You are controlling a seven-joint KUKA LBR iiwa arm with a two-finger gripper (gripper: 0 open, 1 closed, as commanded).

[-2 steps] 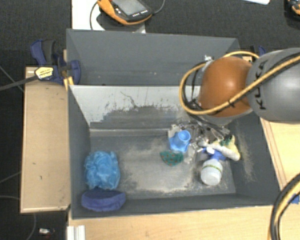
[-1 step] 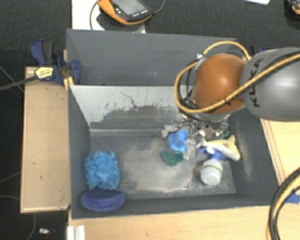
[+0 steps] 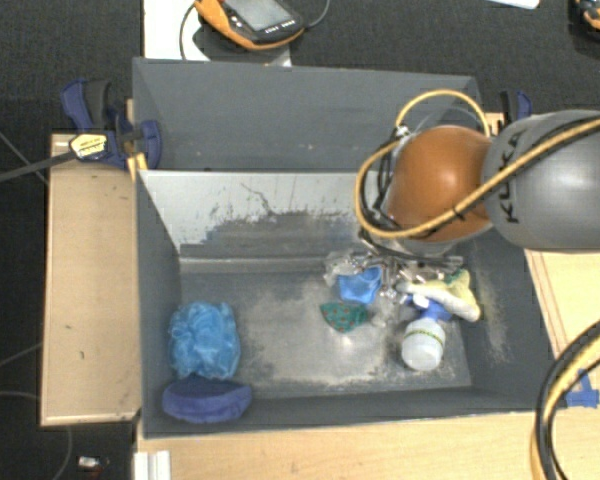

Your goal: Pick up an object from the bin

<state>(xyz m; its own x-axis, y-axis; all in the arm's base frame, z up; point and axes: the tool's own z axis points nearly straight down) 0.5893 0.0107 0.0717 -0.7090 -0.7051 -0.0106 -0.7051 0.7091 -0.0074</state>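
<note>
My gripper [image 3: 385, 268] hangs low over the right half of the bin, mostly hidden under the arm's orange dome. Directly below it lies a small bright blue piece [image 3: 358, 287], touching or nearly touching the metal parts of the gripper. A dark green crumpled piece [image 3: 342, 315] sits just in front of the blue one. To the right lie a white bottle with a blue collar [image 3: 423, 343] and a cream-and-yellow thing [image 3: 454, 295].
A light blue mesh puff [image 3: 205, 336] and a dark blue rounded pad [image 3: 206, 400] rest in the front left corner. Bare bin floor stretches between them and the cluster under the gripper.
</note>
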